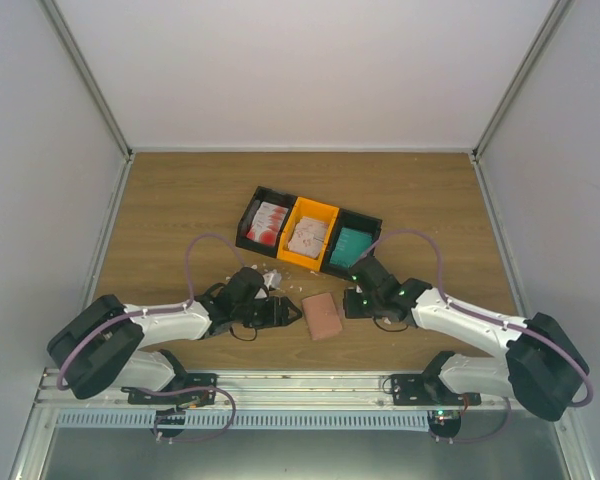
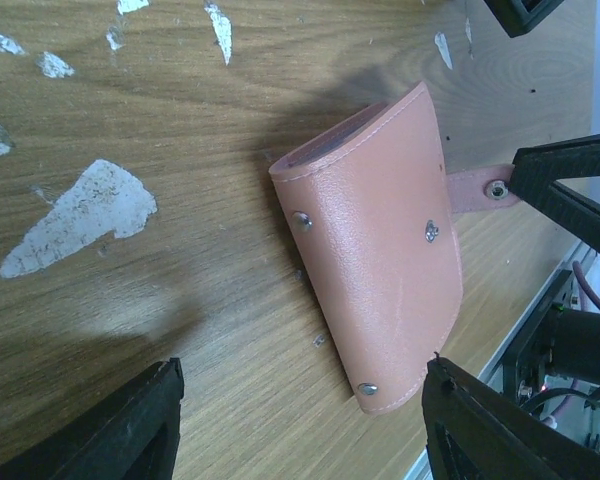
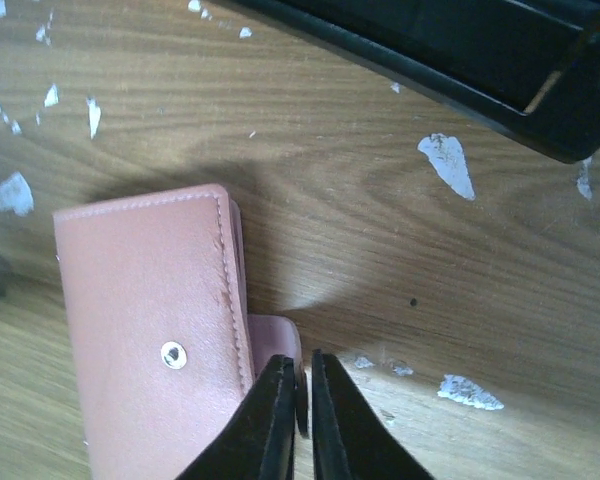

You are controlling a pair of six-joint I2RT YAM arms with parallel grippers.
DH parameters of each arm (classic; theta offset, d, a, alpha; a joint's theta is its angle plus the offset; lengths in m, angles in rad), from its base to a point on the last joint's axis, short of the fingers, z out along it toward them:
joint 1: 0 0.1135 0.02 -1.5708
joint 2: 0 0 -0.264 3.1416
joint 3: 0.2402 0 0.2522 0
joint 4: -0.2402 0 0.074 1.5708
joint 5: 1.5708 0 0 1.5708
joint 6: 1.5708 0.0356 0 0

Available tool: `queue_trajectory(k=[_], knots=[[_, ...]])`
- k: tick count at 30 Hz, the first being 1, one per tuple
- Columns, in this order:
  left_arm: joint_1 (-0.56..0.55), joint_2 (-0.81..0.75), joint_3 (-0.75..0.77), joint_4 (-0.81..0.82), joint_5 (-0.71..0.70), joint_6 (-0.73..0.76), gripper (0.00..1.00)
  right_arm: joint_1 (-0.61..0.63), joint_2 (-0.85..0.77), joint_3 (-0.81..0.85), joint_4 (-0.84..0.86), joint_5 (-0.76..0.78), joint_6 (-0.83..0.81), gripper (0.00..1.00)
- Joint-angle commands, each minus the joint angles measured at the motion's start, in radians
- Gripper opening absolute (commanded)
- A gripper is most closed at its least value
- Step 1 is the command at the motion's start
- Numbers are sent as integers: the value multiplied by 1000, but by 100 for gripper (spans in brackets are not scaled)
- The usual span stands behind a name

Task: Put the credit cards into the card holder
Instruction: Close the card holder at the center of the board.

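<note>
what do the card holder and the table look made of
The card holder looks like leather or faux leather with a matte pink finish: stitched edges, metal snaps. The table looks like wood or wood-look laminate, with visible grain; its white flecks may be chipped finish or scraps.

The right tool (image 3: pixel 302 368) pinches the card holder (image 3: pixel 150 330) by its strap.

Tray (image 1: pixel 298 262) behind card holder (image 1: pixel 322 317), nearside seemingly free

Bright even overhead light, soft shadow beside the card holder (image 3: pixel 150 330), mild glare on table (image 3: pixel 430 280), foreground jaws slightly blurred.
</note>
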Motion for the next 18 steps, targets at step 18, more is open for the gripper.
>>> queue_trajectory(k=[18], knots=[[-31, 137, 66, 81, -13, -4, 58, 9, 62, 37, 88, -92, -76, 1]])
